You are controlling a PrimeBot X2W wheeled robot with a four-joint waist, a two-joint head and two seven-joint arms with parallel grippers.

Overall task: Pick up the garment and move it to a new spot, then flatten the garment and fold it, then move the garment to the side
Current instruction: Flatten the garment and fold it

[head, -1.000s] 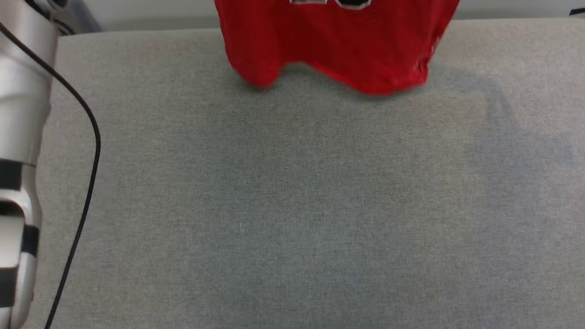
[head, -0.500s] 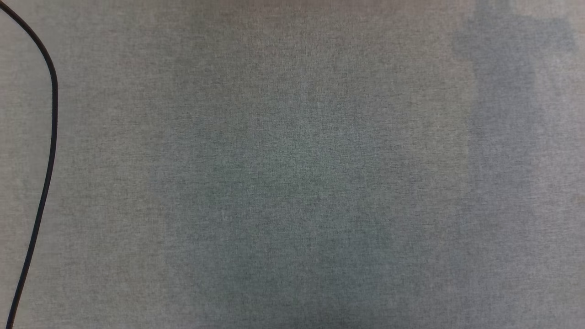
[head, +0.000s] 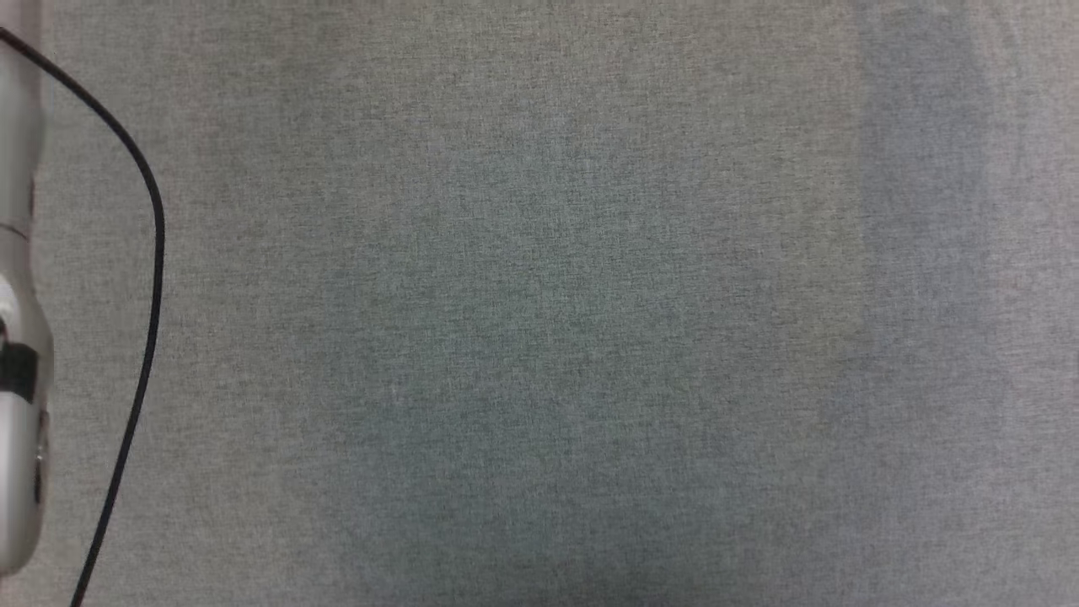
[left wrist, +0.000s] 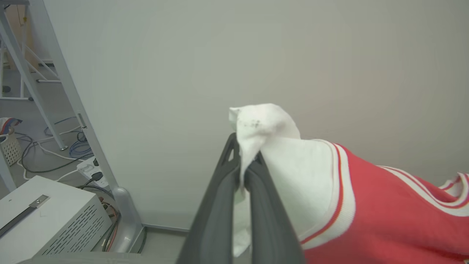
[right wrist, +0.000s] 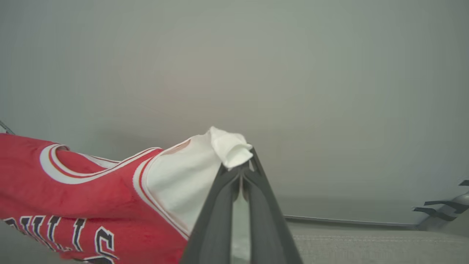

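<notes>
My left pincer is clamped shut on one white sleeve of the red jersey. My right pincer is shut on the other, and the cloth is slung between them before the pale wall. Below me the grey table spreads wide, and a black cable hangs by its left side.

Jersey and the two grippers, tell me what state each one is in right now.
garment, held up by both white sleeves, stretched between the grippers.
left gripper, shut on the garment's white sleeve.
right gripper, shut on the garment's other white sleeve.
</notes>
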